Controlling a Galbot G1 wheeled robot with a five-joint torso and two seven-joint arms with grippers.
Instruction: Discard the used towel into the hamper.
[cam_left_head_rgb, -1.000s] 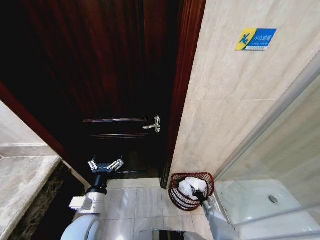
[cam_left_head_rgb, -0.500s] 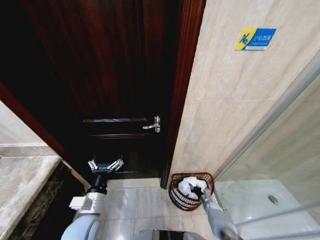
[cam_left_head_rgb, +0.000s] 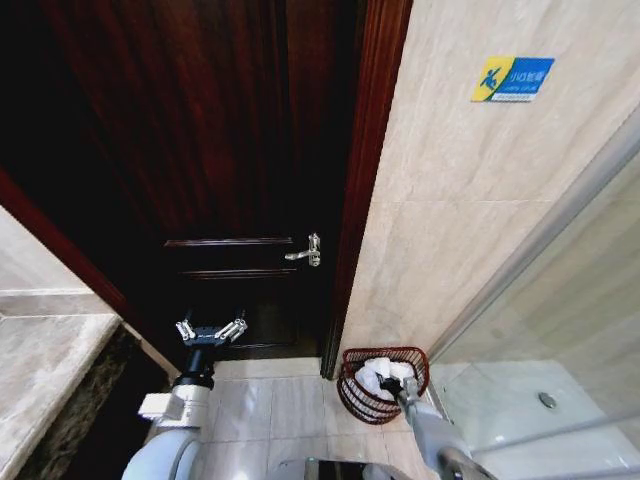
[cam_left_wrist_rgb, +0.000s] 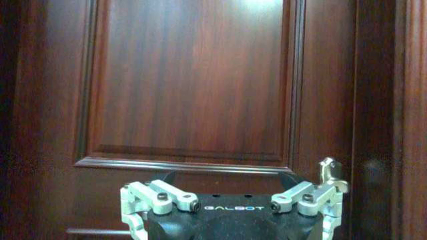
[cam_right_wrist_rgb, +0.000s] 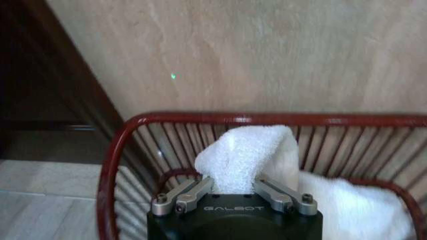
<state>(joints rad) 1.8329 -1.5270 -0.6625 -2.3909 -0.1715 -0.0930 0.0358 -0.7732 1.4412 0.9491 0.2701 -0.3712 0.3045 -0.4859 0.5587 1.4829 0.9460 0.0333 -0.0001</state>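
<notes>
The hamper (cam_left_head_rgb: 356, 396), a dark red wire basket, stands on the floor against the beige wall, right of the door frame. The white towel (cam_left_head_rgb: 374, 373) lies bunched inside it. My right gripper (cam_left_head_rgb: 401, 388) reaches over the hamper's near rim. In the right wrist view the gripper (cam_right_wrist_rgb: 232, 183) is shut on a raised fold of the towel (cam_right_wrist_rgb: 252, 146), inside the hamper's red rim (cam_right_wrist_rgb: 200, 119). My left gripper (cam_left_head_rgb: 210, 331) hangs open in front of the dark wooden door, holding nothing; the left wrist view shows its fingers (cam_left_wrist_rgb: 157, 196) spread.
The closed dark door (cam_left_head_rgb: 230, 150) with a metal handle (cam_left_head_rgb: 308, 250) fills the left and middle. A stone counter (cam_left_head_rgb: 45, 360) is at the near left. A glass shower screen (cam_left_head_rgb: 560, 330) and white tray lie to the right. Pale floor tiles (cam_left_head_rgb: 270, 405) run between them.
My right gripper has moved down a little, while it stays at the hamper on the towel. The left arm has not moved.
</notes>
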